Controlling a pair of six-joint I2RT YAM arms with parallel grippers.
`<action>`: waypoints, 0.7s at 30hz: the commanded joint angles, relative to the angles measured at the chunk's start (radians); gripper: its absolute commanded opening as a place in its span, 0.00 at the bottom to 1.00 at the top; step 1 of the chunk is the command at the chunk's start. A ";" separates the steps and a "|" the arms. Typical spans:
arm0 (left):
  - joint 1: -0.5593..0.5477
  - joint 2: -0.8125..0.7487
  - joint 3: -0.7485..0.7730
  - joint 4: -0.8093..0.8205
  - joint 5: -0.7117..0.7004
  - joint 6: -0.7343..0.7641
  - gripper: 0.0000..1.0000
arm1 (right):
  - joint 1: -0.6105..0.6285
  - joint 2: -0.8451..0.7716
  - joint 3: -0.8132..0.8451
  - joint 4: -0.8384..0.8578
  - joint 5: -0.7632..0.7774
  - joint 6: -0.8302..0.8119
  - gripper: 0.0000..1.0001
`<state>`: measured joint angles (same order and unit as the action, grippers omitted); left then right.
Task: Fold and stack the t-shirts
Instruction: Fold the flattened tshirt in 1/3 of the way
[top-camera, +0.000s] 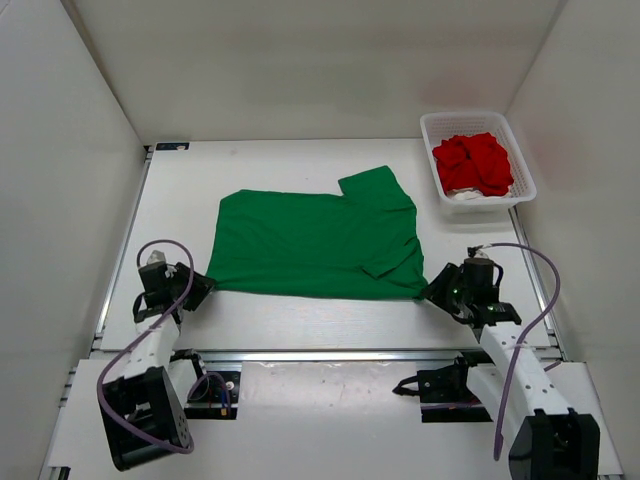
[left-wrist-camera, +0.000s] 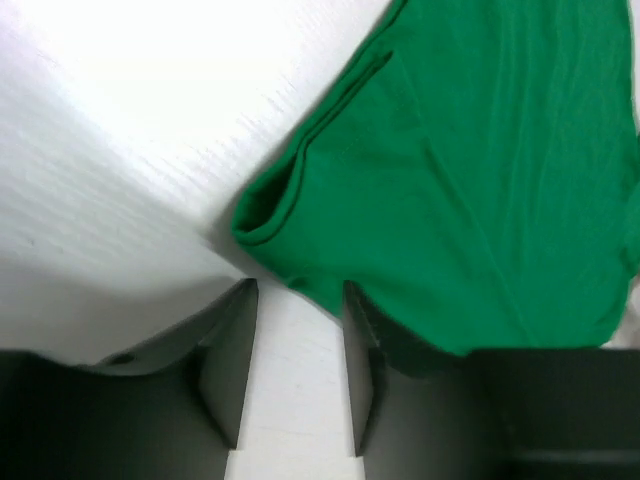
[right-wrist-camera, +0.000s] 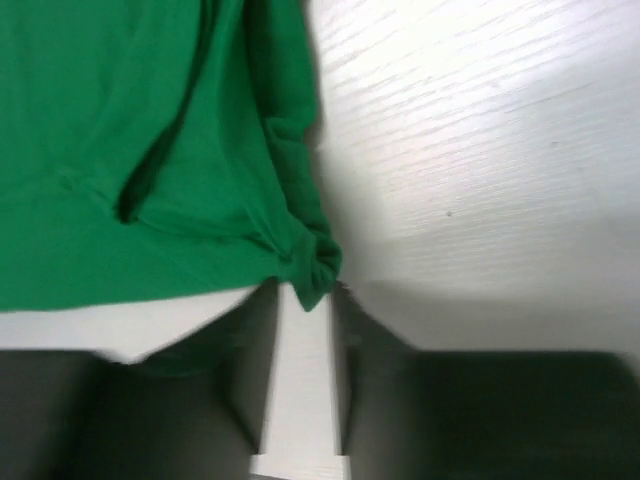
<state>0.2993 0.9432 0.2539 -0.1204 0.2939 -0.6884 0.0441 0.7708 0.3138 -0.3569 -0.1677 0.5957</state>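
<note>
A bright green t-shirt (top-camera: 315, 240) lies spread flat mid-table, one sleeve folded in at its right. My left gripper (top-camera: 203, 287) sits at its near left corner. In the left wrist view that gripper (left-wrist-camera: 298, 290) stands open, bare table between its fingers and the green cloth (left-wrist-camera: 480, 180) just past the tips. My right gripper (top-camera: 432, 290) is at the near right corner. It too is open (right-wrist-camera: 303, 292), with the bunched tip of the green t-shirt (right-wrist-camera: 120, 120) poking loosely between its tips. A red t-shirt (top-camera: 473, 163) lies crumpled on an off-white t-shirt (top-camera: 462, 196).
Both of those shirts sit in a white mesh basket (top-camera: 478, 118) at the back right corner. White walls close in the table on three sides. A metal rail (top-camera: 330, 355) runs along the near edge, by the arm bases and their purple cables.
</note>
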 joint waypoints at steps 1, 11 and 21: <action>0.008 -0.061 -0.019 -0.068 0.000 0.049 0.53 | -0.042 -0.051 0.001 -0.030 -0.027 0.016 0.30; -0.211 -0.115 0.136 -0.065 -0.103 0.077 0.34 | 0.141 0.023 0.212 -0.034 -0.003 -0.042 0.05; -0.759 0.201 0.208 0.223 -0.182 -0.028 0.24 | 0.315 0.471 0.278 0.262 -0.016 -0.062 0.00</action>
<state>-0.4419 1.0683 0.4313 -0.0017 0.1078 -0.6868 0.3676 1.2148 0.5793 -0.2008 -0.1783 0.5518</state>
